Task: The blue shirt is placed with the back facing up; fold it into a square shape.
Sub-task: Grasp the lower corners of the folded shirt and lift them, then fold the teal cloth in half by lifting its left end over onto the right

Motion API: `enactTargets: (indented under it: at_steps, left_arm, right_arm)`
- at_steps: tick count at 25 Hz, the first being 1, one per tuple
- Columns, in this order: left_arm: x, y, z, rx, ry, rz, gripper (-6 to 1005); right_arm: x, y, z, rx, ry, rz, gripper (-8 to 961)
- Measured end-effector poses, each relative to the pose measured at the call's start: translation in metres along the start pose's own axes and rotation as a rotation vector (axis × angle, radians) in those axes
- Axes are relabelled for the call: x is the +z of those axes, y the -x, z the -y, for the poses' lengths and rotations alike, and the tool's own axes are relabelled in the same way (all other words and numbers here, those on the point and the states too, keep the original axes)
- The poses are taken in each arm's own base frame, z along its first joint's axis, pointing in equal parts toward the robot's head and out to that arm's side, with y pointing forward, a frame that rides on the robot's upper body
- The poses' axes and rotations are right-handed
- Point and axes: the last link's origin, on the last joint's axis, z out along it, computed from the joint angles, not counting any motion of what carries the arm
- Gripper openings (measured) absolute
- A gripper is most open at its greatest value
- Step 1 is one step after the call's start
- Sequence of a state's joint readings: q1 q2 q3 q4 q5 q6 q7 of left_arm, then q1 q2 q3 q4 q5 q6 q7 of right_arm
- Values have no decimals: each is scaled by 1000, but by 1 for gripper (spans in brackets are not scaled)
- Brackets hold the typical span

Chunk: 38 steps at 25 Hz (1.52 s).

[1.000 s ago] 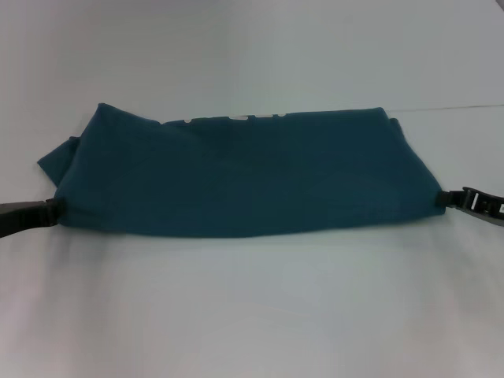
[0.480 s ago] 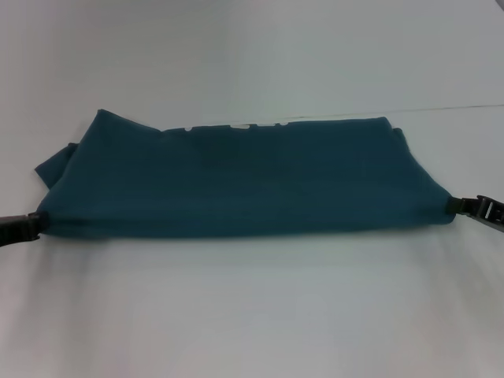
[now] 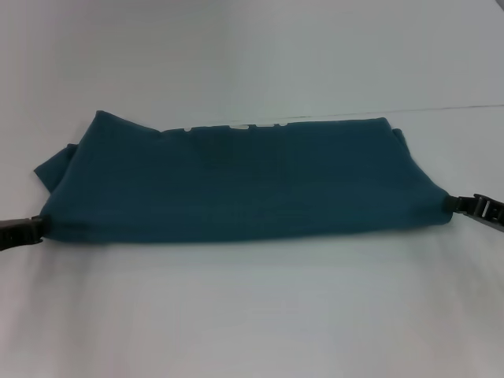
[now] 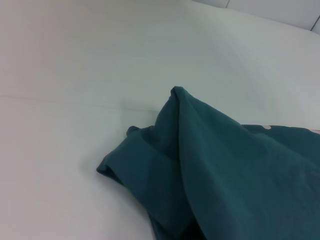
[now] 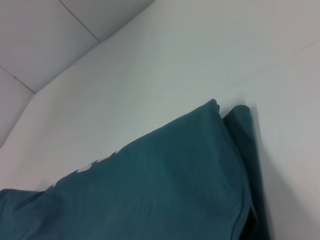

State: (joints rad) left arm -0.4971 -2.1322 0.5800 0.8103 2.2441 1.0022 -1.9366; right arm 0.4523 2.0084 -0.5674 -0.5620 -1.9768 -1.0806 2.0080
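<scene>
White table (image 3: pixel 252 315) fills the whole scene, plain surface; a thin seam line runs across it at the far right, behind the cloth; far edge meets pale wall panels, seen in right wrist view.

Blue shirt (image 3: pixel 236 181) lies mid-table, folded over into a wide band running L to R, far bigger than either claw; top layer smooth, near edge a straight fold line w/ shadow under it; near corners look pulled taut toward the claws; far edge shows a strip of white print marks (image 3: pixel 232 126) peeking out from under the fold; at far left a sleeve bit (image 3: pixel 55 167) sticks out past the band, resting on the table; left wrist view shows shirt (image 4: pixel 225 170) bunched up into a raised peak w/ the sleeve flap lying flat beside it; right wrist view shows shirt (image 5: pixel 150 195) w/ two stacked layers at the far right corner, upper layer's edge slightly offset from the lower.

Left gripper (image 3: pixel 38 227) low at table level, at shirt's near-left corner, black fingers touching the cloth edge, clenched on the shirt corner; arm runs off frame left.

Right gripper (image 3: pixel 453 205) at the near-right corner, same height roughly, black fingers pinched on that corner of the cloth; body extends off frame right.
</scene>
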Motion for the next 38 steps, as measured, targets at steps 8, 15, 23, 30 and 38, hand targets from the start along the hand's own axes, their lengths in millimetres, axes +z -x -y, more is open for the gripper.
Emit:
enactTargets:
  at_steps: [8,15,23,30,38]
  left_arm:
    - [-16,-2,1,-42,53,-4,111]
    - [-41,-1,15,-153,52,-57,277]
    - [-37,17,4,-282,137,6,531]
    - [-31,18,0,-316,136,77,708]
    - [-23,18,3,-351,93,90,712]
  right_arm:
    - [-11,10,-5,-31,58,-2,121]
    - [-32,28,-4,-55,83,65,262]
    - [-30,52,-12,-100,96,73,665]
    - [-26,67,-19,-126,107,73,802]
    - [-22,75,-26,-141,117,78,803]
